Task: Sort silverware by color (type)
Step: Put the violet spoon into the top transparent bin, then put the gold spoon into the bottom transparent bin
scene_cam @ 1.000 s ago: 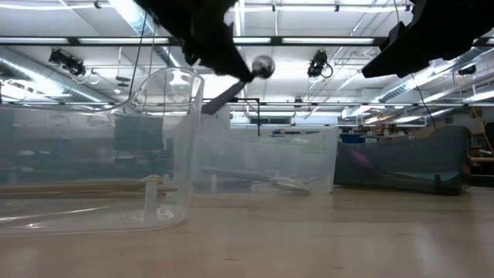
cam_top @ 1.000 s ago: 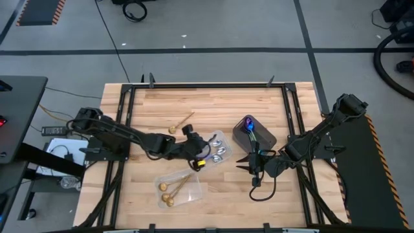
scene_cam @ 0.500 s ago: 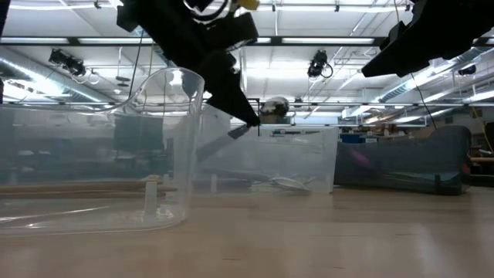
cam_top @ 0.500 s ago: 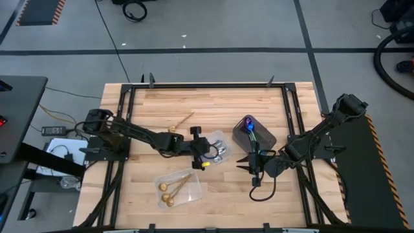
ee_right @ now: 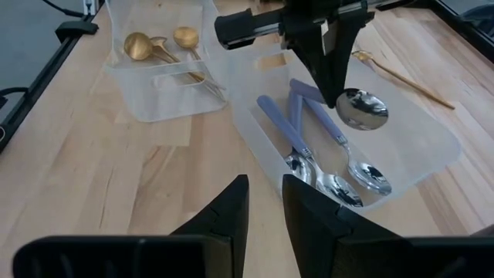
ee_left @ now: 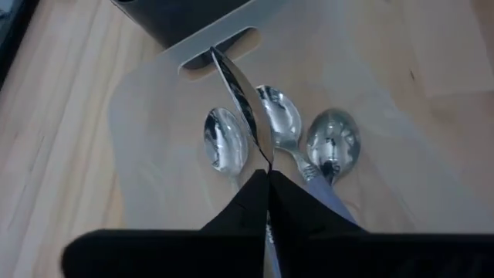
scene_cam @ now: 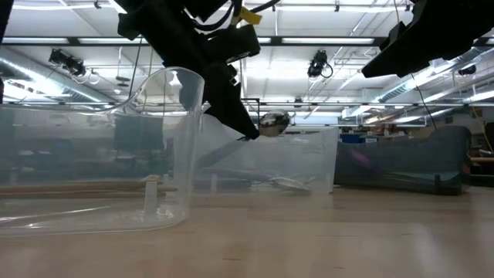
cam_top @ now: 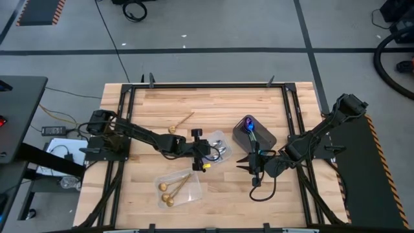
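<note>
Nearly done: the left claw pinches a silver spoon over the clear tray of three silver ones; one gold spoon lies loose on the bench. Right claw waits, slightly spread.

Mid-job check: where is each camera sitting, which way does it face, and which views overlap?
High: overhead, straight down; both arms, left end effector over the clear tray.
Low: table height, level across; arms overhead, silver spoon held aloft.
Left wrist: down past its shut fingers onto three tray spoons.
Right wrist: past its open fingers toward the left arm and gold spoons.
Shared: both wrist views show the silver-spoon tray.
</note>
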Controlling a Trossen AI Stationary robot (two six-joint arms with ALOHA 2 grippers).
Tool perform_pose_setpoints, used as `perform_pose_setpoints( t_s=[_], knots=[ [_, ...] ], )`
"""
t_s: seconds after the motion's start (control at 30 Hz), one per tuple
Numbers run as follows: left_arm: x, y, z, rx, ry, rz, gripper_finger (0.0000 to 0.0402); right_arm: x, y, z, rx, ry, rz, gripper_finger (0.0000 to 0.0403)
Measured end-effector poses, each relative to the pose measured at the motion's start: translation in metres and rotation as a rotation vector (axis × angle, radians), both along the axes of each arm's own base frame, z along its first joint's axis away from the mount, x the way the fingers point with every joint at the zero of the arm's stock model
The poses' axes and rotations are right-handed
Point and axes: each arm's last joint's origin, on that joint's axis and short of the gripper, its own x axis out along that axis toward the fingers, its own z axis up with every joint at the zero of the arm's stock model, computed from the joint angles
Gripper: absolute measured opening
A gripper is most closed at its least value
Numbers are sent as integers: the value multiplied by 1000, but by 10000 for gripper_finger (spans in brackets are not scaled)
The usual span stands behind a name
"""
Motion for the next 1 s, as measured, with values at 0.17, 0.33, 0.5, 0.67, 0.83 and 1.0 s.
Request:
perform_pose_setpoints(
  t_s=[0.17,0.33,0.5,0.67,0.83,1.0],
  knots=[
    [0,0,0,-25,0,1,78,0,0,0,0,0,0,91],
    [-1,0,5,-85,-34,55,123,0,0,0,0,0,1,91],
    [-7,7,24,-133,-84,108,124,0,0,0,7,2,6,91],
    [-16,20,40,-146,-89,154,119,0,0,0,6,3,6,91],
    [-20,47,39,-184,-59,289,119,0,0,0,6,3,6,91],
    [-22,70,37,-176,-41,356,119,-1,0,-1,10,7,4,91]
  ],
)
